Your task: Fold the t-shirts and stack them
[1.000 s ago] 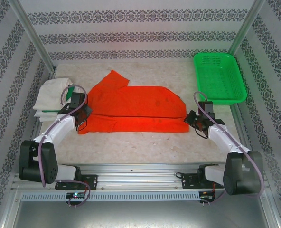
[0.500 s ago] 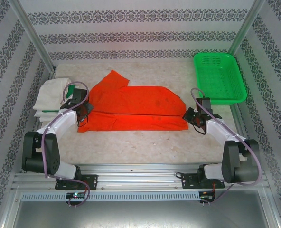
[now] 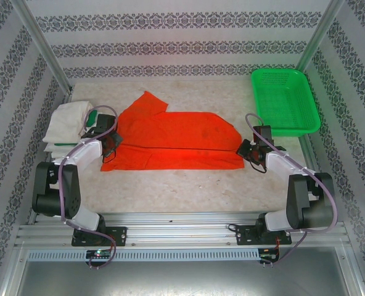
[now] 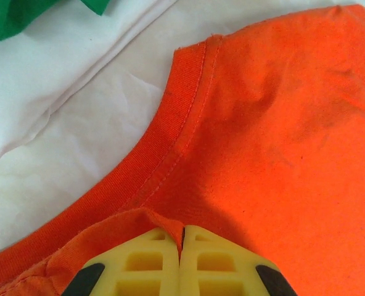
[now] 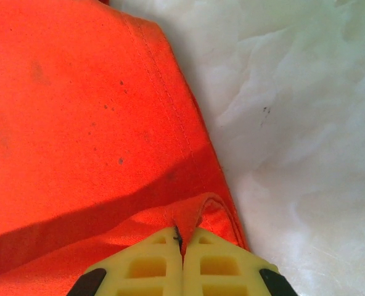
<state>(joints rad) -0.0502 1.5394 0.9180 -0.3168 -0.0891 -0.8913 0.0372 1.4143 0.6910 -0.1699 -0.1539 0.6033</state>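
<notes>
Orange-red t-shirt (image 3: 173, 139) is laid out flat across the middle of the table (image 3: 188, 185), with its long axis running left to right. One sleeve is pointed toward the far left. The near edge is doubled over into a long band.

Left gripper (image 3: 111, 142) is set at the shirt's left end. In the left wrist view its yellow fingers (image 4: 145, 262) are pressed together, and a small raised fold of orange cloth is pinched between them, just beside the ribbed collar (image 4: 170, 145). The collar band is curved away from the fingers, and double stitching is seen along it.

Right gripper (image 3: 245, 148) is set at the shirt's right end. In the right wrist view its fingers (image 5: 216, 265) are likewise closed, with a puckered fold of the stitched hem (image 5: 170, 105) caught between them. White table cover is seen to the right of that hem.

Off-white t-shirt (image 3: 65, 124) is folded at the table's left edge, near the left gripper and apart from the orange shirt. Green cloth (image 4: 13, 13) is seen sticking out from under it; how that piece is folded cannot be told.

Green mesh basket (image 3: 285, 102) is placed at the far right corner, well apart from the shirts.
</notes>
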